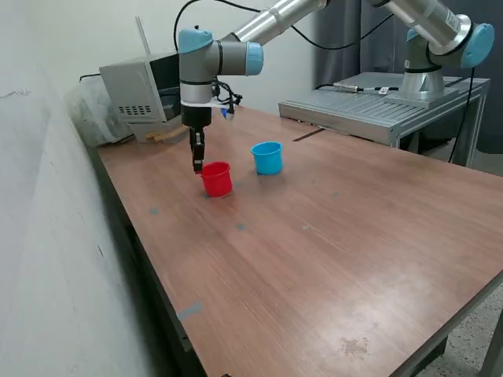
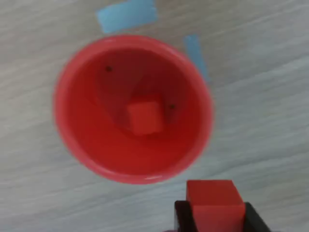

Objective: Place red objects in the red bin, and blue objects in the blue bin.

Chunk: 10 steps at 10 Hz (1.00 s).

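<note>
The tool (image 2: 215, 220) pinches a red cube (image 2: 214, 198) between its two fingers just above the red cup (image 2: 87, 145), whose mouth lies slightly off to one side rather than squarely beneath, with another red cube (image 2: 145, 117) already inside it.

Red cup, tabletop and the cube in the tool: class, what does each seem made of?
Red cup: probably plastic, smooth, uniform colour, slight sheen. Tabletop: wood-look, likely laminate, printed-looking grain, faint sheen. Cube in the tool: matte solid red with crisp edges; whether plastic, foam or painted wood is unclear.
</note>
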Each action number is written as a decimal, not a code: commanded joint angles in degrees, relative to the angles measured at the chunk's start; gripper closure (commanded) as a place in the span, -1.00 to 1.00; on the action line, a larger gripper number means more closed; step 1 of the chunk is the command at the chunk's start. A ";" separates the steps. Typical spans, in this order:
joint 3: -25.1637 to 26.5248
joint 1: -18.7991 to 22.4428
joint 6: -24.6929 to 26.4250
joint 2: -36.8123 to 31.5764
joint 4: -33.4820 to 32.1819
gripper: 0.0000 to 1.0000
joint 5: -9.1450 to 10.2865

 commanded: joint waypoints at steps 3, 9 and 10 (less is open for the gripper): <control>3.35 -1.38 -0.46 -3.01 1.56 1.00 -1.73; 6.87 -1.12 -0.55 -3.72 3.58 1.00 -1.64; 6.87 -1.12 -0.55 -3.72 3.58 1.00 -1.73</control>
